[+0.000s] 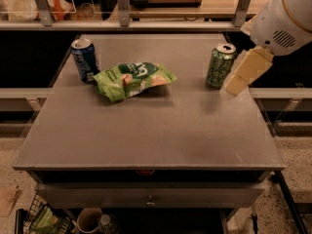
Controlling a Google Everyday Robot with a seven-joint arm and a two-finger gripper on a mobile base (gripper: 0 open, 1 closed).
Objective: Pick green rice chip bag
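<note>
No txt legible on green rice chip bag; gripper at right.

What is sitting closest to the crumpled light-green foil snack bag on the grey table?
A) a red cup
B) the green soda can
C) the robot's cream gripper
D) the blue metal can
D: the blue metal can stands close beside the crumpled light-green foil snack bag, while the green soda can stands well apart from the bag across the table, with the gripper hanging just beside that can.
</note>
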